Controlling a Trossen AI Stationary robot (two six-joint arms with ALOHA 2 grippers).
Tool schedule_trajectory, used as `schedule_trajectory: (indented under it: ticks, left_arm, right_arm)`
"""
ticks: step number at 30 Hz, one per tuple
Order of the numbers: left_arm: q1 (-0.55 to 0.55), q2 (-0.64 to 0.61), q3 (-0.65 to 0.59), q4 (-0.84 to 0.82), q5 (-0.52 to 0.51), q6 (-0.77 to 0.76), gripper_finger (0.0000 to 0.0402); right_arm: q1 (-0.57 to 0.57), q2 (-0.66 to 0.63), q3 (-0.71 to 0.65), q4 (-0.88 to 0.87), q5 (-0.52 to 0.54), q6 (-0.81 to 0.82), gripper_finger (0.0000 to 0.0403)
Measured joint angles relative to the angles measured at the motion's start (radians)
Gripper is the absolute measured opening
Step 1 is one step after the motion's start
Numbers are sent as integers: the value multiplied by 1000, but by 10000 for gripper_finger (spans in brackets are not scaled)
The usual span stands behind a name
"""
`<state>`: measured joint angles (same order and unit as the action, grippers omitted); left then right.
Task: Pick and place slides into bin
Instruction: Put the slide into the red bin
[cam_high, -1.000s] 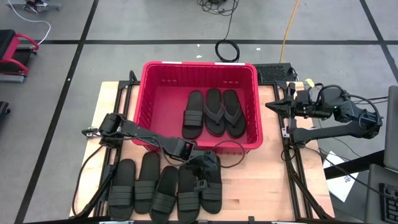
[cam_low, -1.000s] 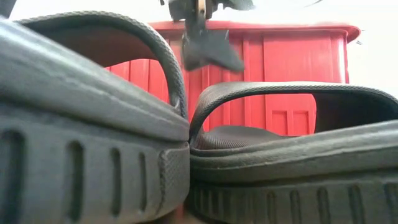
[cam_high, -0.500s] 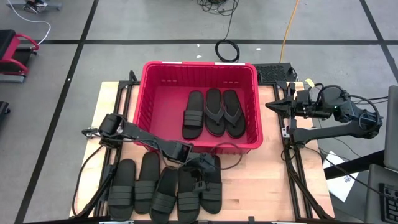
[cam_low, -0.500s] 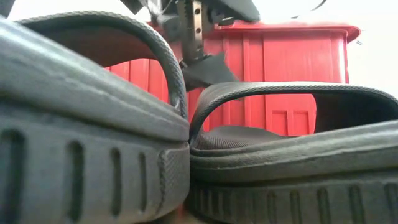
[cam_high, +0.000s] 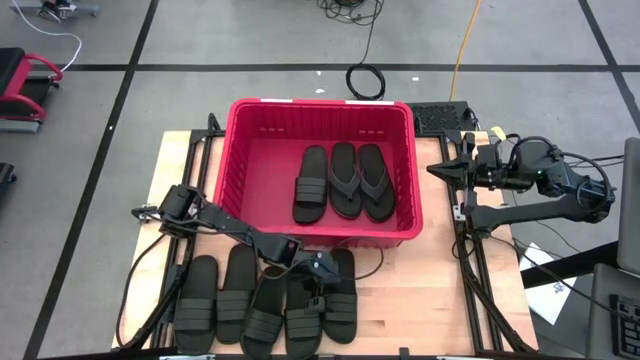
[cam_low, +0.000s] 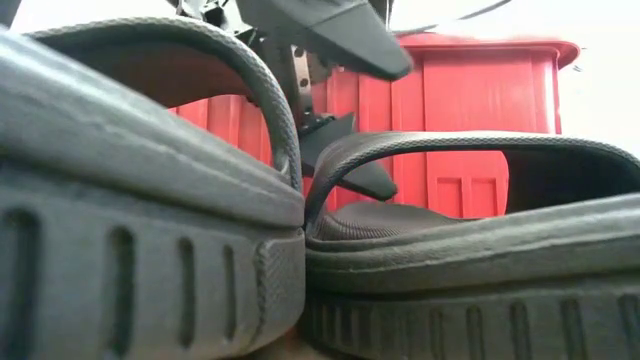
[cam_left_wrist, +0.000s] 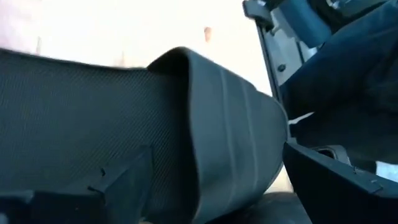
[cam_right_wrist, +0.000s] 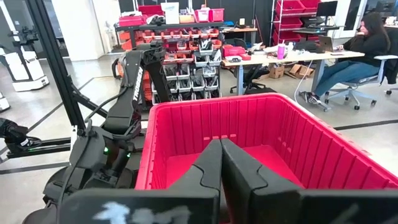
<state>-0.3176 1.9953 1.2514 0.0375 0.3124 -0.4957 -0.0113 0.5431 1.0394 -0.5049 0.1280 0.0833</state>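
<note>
Several black band-strap slides (cam_high: 238, 295) lie side by side on the table's near part, soles down. The red bin (cam_high: 320, 103) stands behind them and holds one band-strap slide (cam_high: 311, 184) and two thong slides (cam_high: 360, 181). My left gripper (cam_high: 318, 272) is open and low over the far ends of the two rightmost slides of the row. In the left wrist view its fingers stand on either side of a ribbed band strap (cam_left_wrist: 230, 130). My right gripper (cam_high: 440, 170) is shut and empty, beyond the bin's right wall. My left gripper has one finger (cam_left_wrist: 118, 183) over the footbed and the other (cam_left_wrist: 336, 180) beyond the strap's outer side, coming slanting down from the far left. I cannot tell whether either finger touches the slide, which lies flat on the table.
The low view is filled by two near slides (cam_low: 150, 130), with the bin's slotted wall (cam_low: 470, 110) behind them. Bare wood (cam_high: 440, 300) lies to the right of the row. A person sits at a desk (cam_right_wrist: 367, 50) in the room beyond.
My left gripper has gone down and a little toward the table's near edge, staying over the far ends of the rightmost slides. The slides have stayed where they were.
</note>
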Motion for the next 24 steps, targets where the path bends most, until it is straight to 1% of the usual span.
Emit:
schedule_trajectory:
  ticks: [2,4,7,11,14,17,18,20,22,24]
  left_arm:
    - [-4,0,-3,22,0,-4,350]
    - [-9,-1,-3,23,-5,18,337]
    - [-18,17,-3,31,-16,62,291]
    - [-32,62,-3,104,12,61,202]
    - [-41,81,-2,160,31,37,119]
    - [-44,83,10,179,48,58,31]
    - [-44,83,25,177,60,73,18]
    - [-43,73,67,149,77,117,15]
    - [-43,62,128,145,133,168,14]
    - [-42,34,190,74,181,207,7]
  right_arm:
    - [0,0,0,0,0,1,0]
    - [0,0,0,0,0,3,0]
    - [0,0,0,0,1,9,0]
    - [0,0,0,0,1,10,0]
    - [0,0,0,0,1,10,0]
    - [0,0,0,0,1,10,0]
    - [0,0,0,0,1,10,0]
    - [0,0,0,0,1,10,0]
    - [0,0,0,0,1,10,0]
    - [0,0,0,0,1,10,0]
